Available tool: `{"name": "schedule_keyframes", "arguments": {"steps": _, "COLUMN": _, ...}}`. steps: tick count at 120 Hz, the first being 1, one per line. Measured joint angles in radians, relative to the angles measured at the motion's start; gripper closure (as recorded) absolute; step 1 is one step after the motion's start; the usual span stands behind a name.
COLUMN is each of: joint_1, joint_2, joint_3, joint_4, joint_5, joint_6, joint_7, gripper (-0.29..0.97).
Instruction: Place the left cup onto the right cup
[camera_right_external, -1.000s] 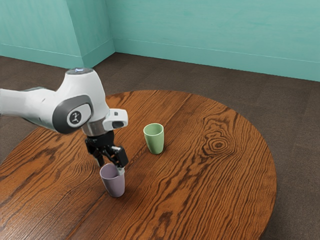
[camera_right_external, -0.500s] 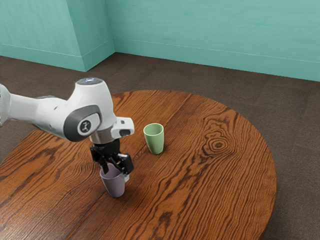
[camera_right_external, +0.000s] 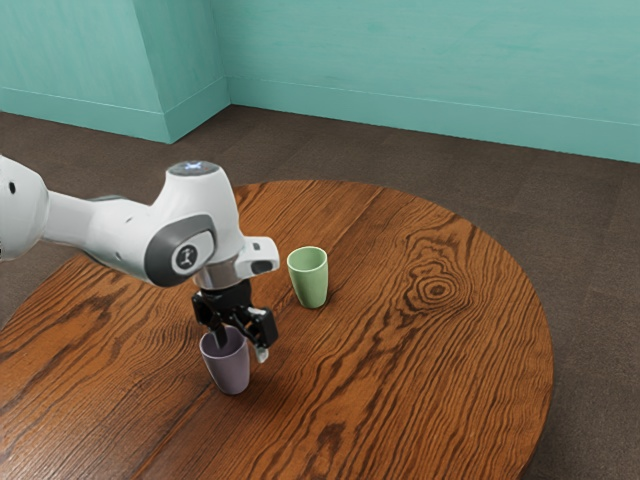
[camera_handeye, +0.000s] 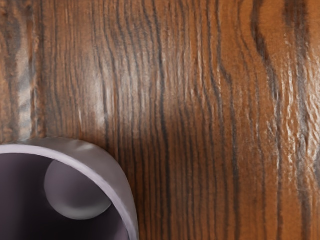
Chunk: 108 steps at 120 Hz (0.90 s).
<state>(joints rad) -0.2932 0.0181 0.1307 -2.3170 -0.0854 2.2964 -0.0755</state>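
Step in hand: closing in to grasp the left cup; the lift and the carry are not yet begun, by our reading.

Purple cup (camera_right_external: 228, 372): stands upright on the round wooden table (camera_right_external: 420, 330), a little toward 8 o'clock from the table's middle in the exterior view. This is the left cup we must move. From the wrist part of its mouth and pale floor show in the lower-left corner, with bare wood grain (camera_handeye: 210, 100) beyond.

Green cup (camera_right_external: 308, 277): upright, at about 1 o'clock from the purple cup, well apart from it, nothing in or on it. This is the target.

Gripper (camera_right_external: 242, 346): spread, not pinching. It sits at the purple cup's rim, one finger down in the mouth, the other outside the wall on the 3 o'clock side.

Change over the last second: the arm (camera_right_external: 120, 235) has swung toward 3 o'clock and the hand has turned and sunk lower onto the rim. The purple cup has not budged; neither has the green one.

Meaning for the task: the hand now straddles the wall, so we judge the next move is to close on it, then lift.

Risk: a one-wall pinch may let the cup tilt in transit.
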Motion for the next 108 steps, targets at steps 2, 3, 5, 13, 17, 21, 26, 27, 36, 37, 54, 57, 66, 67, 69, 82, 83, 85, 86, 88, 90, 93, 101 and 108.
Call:
{"name": "schedule_keyframes", "arguments": {"steps": 2, "joint_1": 0.000, "joint_2": 0.001, "joint_3": 0.000, "joint_4": 0.000, "joint_5": 0.000, "joint_6": 0.001, "joint_7": 0.000, "gripper": 0.06}}
{"name": "schedule_keyframes", "arguments": {"steps": 3, "joint_1": 0.000, "joint_2": 0.002, "joint_3": 0.000, "joint_4": 0.000, "joint_5": 0.000, "joint_6": 0.001, "joint_7": -0.001, "gripper": 0.06}}
{"name": "schedule_keyframes", "arguments": {"steps": 5, "joint_1": 0.000, "joint_2": 0.003, "joint_3": 0.000, "joint_4": -0.001, "joint_5": -0.001, "joint_6": 0.002, "joint_7": -0.001, "gripper": 0.06}}
{"name": "schedule_keyframes", "arguments": {"steps": 13, "joint_1": -0.001, "joint_2": 0.007, "joint_3": 0.001, "joint_4": -0.003, "joint_5": -0.002, "joint_6": 0.004, "joint_7": -0.003, "gripper": 0.08}}
{"name": "schedule_keyframes", "arguments": {"steps": 17, "joint_1": -0.002, "joint_2": 0.009, "joint_3": 0.001, "joint_4": -0.005, "joint_5": -0.003, "joint_6": 0.005, "joint_7": -0.004, "gripper": 0.10}}
{"name": "schedule_keyframes", "arguments": {"steps": 21, "joint_1": -0.002, "joint_2": 0.011, "joint_3": 0.001, "joint_4": -0.007, "joint_5": -0.007, "joint_6": 0.005, "joint_7": -0.004, "gripper": 0.12}}
{"name": "schedule_keyframes", "arguments": {"steps": 26, "joint_1": -0.003, "joint_2": 0.012, "joint_3": 0.001, "joint_4": -0.009, "joint_5": -0.010, "joint_6": 0.006, "joint_7": -0.005, "gripper": 0.15}}
{"name": "schedule_keyframes", "arguments": {"steps": 27, "joint_1": -0.003, "joint_2": 0.013, "joint_3": 0.001, "joint_4": -0.010, "joint_5": -0.011, "joint_6": 0.006, "joint_7": -0.005, "gripper": 0.16}}
{"name": "schedule_keyframes", "arguments": {"steps": 36, "joint_1": -0.003, "joint_2": 0.018, "joint_3": 0.001, "joint_4": -0.011, "joint_5": -0.014, "joint_6": 0.007, "joint_7": -0.007, "gripper": 0.22}}
{"name": "schedule_keyframes", "arguments": {"steps": 37, "joint_1": -0.003, "joint_2": 0.018, "joint_3": 0.001, "joint_4": -0.011, "joint_5": -0.015, "joint_6": 0.007, "joint_7": -0.007, "gripper": 0.22}}
{"name": "schedule_keyframes", "arguments": {"steps": 54, "joint_1": -0.002, "joint_2": 0.026, "joint_3": 0.001, "joint_4": -0.013, "joint_5": -0.018, "joint_6": 0.008, "joint_7": -0.009, "gripper": 0.31}}
{"name": "schedule_keyframes", "arguments": {"steps": 57, "joint_1": -0.002, "joint_2": 0.027, "joint_3": 0.001, "joint_4": -0.013, "joint_5": -0.018, "joint_6": 0.008, "joint_7": -0.010, "gripper": 0.33}}
{"name": "schedule_keyframes", "arguments": {"steps": 66, "joint_1": -0.002, "joint_2": 0.032, "joint_3": 0.001, "joint_4": -0.014, "joint_5": -0.023, "joint_6": 0.009, "joint_7": -0.011, "gripper": 0.37}}
{"name": "schedule_keyframes", "arguments": {"steps": 67, "joint_1": -0.002, "joint_2": 0.033, "joint_3": 0.001, "joint_4": -0.014, "joint_5": -0.024, "joint_6": 0.009, "joint_7": -0.011, "gripper": 0.37}}
{"name": "schedule_keyframes", "arguments": {"steps": 69, "joint_1": -0.002, "joint_2": 0.034, "joint_3": 0.001, "joint_4": -0.015, "joint_5": -0.025, "joint_6": 0.009, "joint_7": -0.011, "gripper": 0.38}}
{"name": "schedule_keyframes", "arguments": {"steps": 82, "joint_1": -0.002, "joint_2": 0.039, "joint_3": 0.003, "joint_4": -0.015, "joint_5": -0.029, "joint_6": 0.009, "joint_7": -0.012, "gripper": 0.42}}
{"name": "schedule_keyframes", "arguments": {"steps": 83, "joint_1": -0.002, "joint_2": 0.039, "joint_3": 0.003, "joint_4": -0.015, "joint_5": -0.030, "joint_6": 0.009, "joint_7": -0.013, "gripper": 0.42}}
{"name": "schedule_keyframes", "arguments": {"steps": 85, "joint_1": -0.002, "joint_2": 0.040, "joint_3": 0.003, "joint_4": -0.015, "joint_5": -0.030, "joint_6": 0.009, "joint_7": -0.013, "gripper": 0.42}}
{"name": "schedule_keyframes", "arguments": {"steps": 86, "joint_1": -0.002, "joint_2": 0.040, "joint_3": 0.003, "joint_4": -0.015, "joint_5": -0.030, "joint_6": 0.009, "joint_7": -0.013, "gripper": 0.43}}
{"name": "schedule_keyframes", "arguments": {"steps": 88, "joint_1": -0.002, "joint_2": 0.040, "joint_3": 0.003, "joint_4": -0.015, "joint_5": -0.030, "joint_6": 0.010, "joint_7": -0.013, "gripper": 0.43}}
{"name": "schedule_keyframes", "arguments": {"steps": 90, "joint_1": -0.002, "joint_2": 0.040, "joint_3": 0.003, "joint_4": -0.015, "joint_5": -0.031, "joint_6": 0.010, "joint_7": -0.013, "gripper": 0.44}}
{"name": "schedule_keyframes", "arguments": {"steps": 93, "joint_1": -0.001, "joint_2": 0.041, "joint_3": 0.003, "joint_4": -0.015, "joint_5": -0.031, "joint_6": 0.011, "joint_7": -0.013, "gripper": 0.44}}
{"name": "schedule_keyframes", "arguments": {"steps": 101, "joint_1": -0.002, "joint_2": 0.042, "joint_3": 0.003, "joint_4": -0.016, "joint_5": -0.032, "joint_6": 0.012, "joint_7": -0.014, "gripper": 0.48}}
{"name": "schedule_keyframes", "arguments": {"steps": 108, "joint_1": -0.003, "joint_2": 0.042, "joint_3": 0.003, "joint_4": -0.019, "joint_5": -0.033, "joint_6": 0.013, "joint_7": -0.016, "gripper": 0.53}}
